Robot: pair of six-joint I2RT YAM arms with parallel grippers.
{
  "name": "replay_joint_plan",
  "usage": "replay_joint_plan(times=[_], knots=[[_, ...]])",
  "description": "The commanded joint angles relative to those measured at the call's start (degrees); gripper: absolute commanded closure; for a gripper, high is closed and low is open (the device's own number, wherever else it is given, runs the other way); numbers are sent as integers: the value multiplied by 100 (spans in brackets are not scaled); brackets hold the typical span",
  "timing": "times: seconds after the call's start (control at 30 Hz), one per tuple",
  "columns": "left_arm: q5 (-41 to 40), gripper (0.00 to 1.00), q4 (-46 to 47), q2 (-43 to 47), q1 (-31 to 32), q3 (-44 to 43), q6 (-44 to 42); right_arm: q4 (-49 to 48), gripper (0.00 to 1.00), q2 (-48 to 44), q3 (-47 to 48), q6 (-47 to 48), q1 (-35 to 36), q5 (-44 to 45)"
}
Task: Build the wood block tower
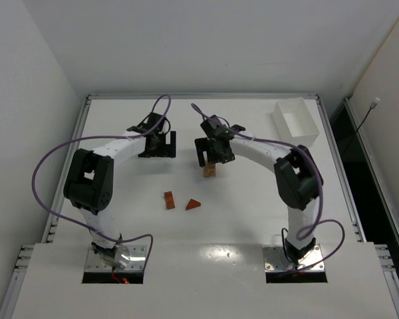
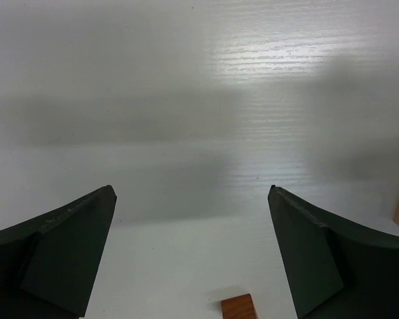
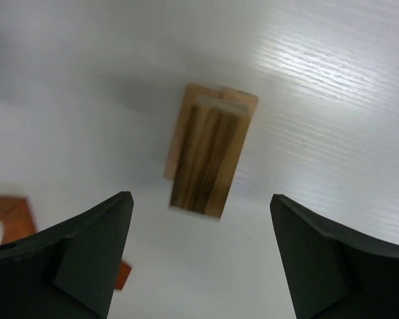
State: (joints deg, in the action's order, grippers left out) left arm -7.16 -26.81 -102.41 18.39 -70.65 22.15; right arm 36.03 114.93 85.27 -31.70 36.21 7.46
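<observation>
R arm [image 1: 294, 178] bent, jaws over tower [image 1: 210, 170].

White bench [image 1: 253, 212] with pale rails along its edges, filling the middle of the top view; at upper right, near the far right corner, an open white box [image 1: 296, 121]; near centre, the tower [image 1: 210, 171], a short upright stack of tan wood blocks; lower left of it and well apart, a reddish-brown brick [image 1: 169, 200] lying flat; just beside that, to the right and not touching, a reddish-brown wedge [image 1: 193, 205].

White box [image 1: 296, 118] on table's [image 1: 253, 212] far-right corner
</observation>
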Motion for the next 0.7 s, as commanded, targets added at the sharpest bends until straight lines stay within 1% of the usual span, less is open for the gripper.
replay_joint_plan(times=[0.0, 0.03, 0.07, 0.13, 0.23, 0.27, 0.3, 0.33, 0.37, 0.4, 0.47, 0.53, 0.57, 0.63, 0.67], knots=[[-22, 1, 88, 344, 24, 95, 79, -1796, 18, -1522, -589, 778, 132, -508], [-22, 1, 149, 423, 24, 148, 79, -2045, 18, -1744, -991, 945, 132, -614], [-22, 1, 149, 424, 24, 200, 79, -2221, 18, -1955, -1134, 1321, 185, -675], [-22, 1, 150, 564, 24, 306, 27, -2381, 19, -2385, -1320, 1604, 185, -763], [-22, 1, 150, 635, 24, 447, -114, -2181, 19, -2869, -1391, 2167, 185, -702], [38, 1, 150, 765, 24, 525, -193, -2179, 19, -3037, -1443, 2334, 185, -624], [265, 1, 150, 819, 24, 639, -298, -2179, 19, -3221, -1565, 2683, 185, -571], [424, 1, 150, 880, 24, 701, -421, -2127, 19, -3423, -1636, 2870, 185, -405], [765, 1, 89, 994, 24, 754, -596, -2127, 19, -3817, -1802, 3159, 185, -230], [986, 1, 88, 1056, 24, 877, -694, -2066, 19, -4003, -1873, 3266, 115, -63], [1539, 1, -69, 1231, 24, 1000, -905, -1785, 18, -4433, -2128, 3538, 54, 1163], [1691, 1, -210, 1293, 217, 1001, -1020, -1557, 15, -4611, -2313, 3802, -16, 1598], [1744, 1, -280, 1390, 287, 1053, -1081, -1425, 15, -4716, -2366, 3968, -17, 1870], [1814, 1, -465, 1469, 393, 1114, -1081, -1090, 15, -4831, -2514, 3970, -174, 2056], [1875, 4, -579, 1530, 454, 1167, -1029, -1029, 15, -4910, -2585, 3970, -175, 2057]])
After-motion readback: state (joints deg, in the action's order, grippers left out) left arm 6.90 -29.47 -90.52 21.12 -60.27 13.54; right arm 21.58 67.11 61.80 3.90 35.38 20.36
